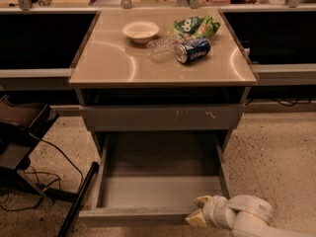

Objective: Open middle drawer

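The drawer (160,191) stands pulled out at six o'clock. Our gripper (197,216) sits at its front rim, five o'clock; its hold we cannot tell. We judge a straight, level pull avoids jamming.

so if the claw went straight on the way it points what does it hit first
Most likely the middle drawer, at its front panel: the claw, low at the right, points left at that panel's right end and looks about to touch it. Depth is hard to judge.
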`<act>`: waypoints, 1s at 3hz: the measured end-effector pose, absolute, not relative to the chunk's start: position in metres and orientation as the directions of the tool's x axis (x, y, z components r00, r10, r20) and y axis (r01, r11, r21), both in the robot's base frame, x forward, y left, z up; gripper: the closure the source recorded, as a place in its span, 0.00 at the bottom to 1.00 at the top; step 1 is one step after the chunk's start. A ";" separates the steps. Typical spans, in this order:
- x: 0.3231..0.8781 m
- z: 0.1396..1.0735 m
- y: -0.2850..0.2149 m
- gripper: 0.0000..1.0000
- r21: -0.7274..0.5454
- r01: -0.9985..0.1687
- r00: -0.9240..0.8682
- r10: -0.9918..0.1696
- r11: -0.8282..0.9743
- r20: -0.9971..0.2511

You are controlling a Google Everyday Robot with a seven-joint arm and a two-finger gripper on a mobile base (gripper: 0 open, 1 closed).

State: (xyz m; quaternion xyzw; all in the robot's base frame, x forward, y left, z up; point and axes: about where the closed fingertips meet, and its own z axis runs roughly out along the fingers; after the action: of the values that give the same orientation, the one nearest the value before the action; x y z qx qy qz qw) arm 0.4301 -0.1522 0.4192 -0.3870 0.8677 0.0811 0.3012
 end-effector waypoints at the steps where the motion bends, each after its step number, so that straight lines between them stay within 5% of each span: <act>1: 0.430 0.421 -0.152 1.00 -0.092 -0.720 -0.519 -0.623 0.687 -0.586; 3: 0.422 0.421 -0.152 1.00 -0.091 -0.709 -0.528 -0.612 0.700 -0.589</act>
State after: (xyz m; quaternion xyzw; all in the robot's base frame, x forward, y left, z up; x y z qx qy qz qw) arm 0.4218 -0.1524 0.4210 -0.3791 0.8705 0.0799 0.3035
